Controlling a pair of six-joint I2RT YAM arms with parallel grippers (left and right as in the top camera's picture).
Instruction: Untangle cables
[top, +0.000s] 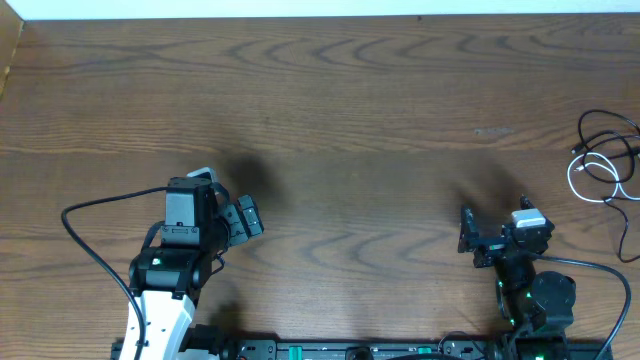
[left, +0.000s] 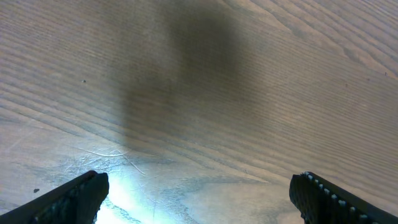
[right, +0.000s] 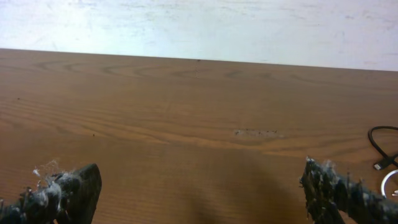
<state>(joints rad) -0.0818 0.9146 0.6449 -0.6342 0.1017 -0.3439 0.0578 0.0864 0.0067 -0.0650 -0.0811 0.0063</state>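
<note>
The cables (top: 606, 160), thin black and white cords in loose loops, lie together at the table's right edge. Part of them shows at the right edge of the right wrist view (right: 384, 155). My right gripper (top: 470, 238) is open and empty, to the left of the cables and nearer the front edge; its fingertips frame bare wood in the right wrist view (right: 200, 190). My left gripper (top: 240, 218) is open and empty at the front left, far from the cables. The left wrist view (left: 199, 190) shows only bare wood between its fingers.
The wooden table (top: 350, 120) has a white wall or edge along the far side (right: 199, 25). A thick black arm wire (top: 85, 240) loops left of the left arm. Another arm wire (top: 628, 290) runs by the right arm's base.
</note>
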